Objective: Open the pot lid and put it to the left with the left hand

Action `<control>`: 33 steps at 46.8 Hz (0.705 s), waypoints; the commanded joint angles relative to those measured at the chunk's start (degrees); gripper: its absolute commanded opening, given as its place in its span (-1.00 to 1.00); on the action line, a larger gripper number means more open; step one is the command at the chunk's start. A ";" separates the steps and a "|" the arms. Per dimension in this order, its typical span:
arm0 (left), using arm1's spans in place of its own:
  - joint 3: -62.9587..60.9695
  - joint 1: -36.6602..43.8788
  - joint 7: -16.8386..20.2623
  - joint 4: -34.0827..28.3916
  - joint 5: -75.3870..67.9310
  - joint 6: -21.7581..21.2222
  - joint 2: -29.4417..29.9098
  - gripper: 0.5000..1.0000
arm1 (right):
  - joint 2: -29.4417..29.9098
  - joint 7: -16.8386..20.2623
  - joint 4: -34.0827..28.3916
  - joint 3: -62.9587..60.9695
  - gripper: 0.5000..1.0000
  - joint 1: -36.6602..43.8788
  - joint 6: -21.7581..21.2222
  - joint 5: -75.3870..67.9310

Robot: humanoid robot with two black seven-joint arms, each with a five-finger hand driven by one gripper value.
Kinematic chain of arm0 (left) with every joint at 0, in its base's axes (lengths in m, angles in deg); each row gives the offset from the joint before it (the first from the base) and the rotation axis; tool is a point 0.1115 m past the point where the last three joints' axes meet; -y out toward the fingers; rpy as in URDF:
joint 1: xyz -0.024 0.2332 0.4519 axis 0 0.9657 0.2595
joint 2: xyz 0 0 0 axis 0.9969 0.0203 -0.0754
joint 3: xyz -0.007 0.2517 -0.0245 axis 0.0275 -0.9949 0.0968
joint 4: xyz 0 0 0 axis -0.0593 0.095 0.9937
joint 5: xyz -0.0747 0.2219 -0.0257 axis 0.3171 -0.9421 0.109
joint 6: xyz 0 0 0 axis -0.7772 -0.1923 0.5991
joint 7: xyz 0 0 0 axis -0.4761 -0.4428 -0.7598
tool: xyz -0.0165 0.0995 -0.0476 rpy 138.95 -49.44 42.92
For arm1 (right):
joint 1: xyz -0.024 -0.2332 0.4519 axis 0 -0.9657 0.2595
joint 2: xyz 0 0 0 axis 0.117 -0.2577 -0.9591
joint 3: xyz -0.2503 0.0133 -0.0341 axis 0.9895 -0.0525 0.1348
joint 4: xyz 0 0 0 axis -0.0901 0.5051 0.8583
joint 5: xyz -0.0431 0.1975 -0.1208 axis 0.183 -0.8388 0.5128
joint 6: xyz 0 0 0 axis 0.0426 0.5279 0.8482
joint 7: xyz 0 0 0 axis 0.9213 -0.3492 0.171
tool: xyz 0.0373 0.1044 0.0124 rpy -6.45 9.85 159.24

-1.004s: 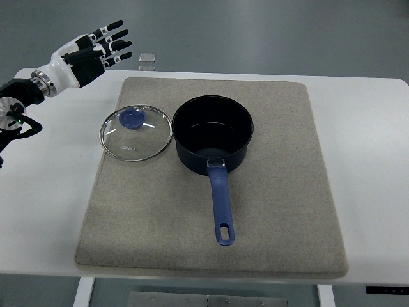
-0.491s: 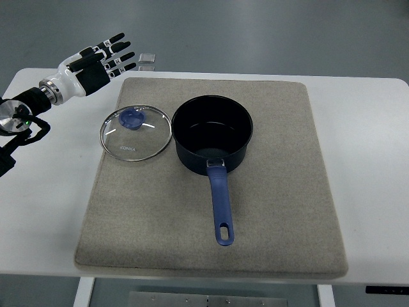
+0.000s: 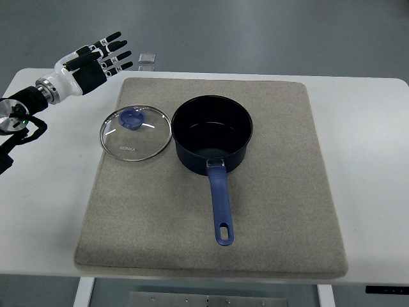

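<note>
A glass lid (image 3: 136, 132) with a blue knob (image 3: 132, 118) lies flat on the beige mat (image 3: 281, 192), just left of the pot. The dark blue pot (image 3: 212, 133) stands uncovered at the mat's middle, its blue handle (image 3: 220, 208) pointing toward the near edge. My left hand (image 3: 96, 61) hovers above the table's far left corner, up and left of the lid, with fingers spread and nothing in them. No right arm shows.
The mat covers most of the white table (image 3: 370, 141). A small grey square object (image 3: 147, 58) sits beyond the table's far edge, next to my left fingertips. Bare white tabletop runs along both sides of the mat.
My left hand shifted slightly, dipping right and down, then drifting back up and left, fingers staying spread. The lid and pot have not moved.
</note>
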 commanded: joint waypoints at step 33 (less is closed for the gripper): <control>-0.11 0.20 0.03 0.12 -0.15 0.03 -0.15 0.96 | 0.00 0.00 -0.09 -0.33 0.66 0.00 -0.09 -0.18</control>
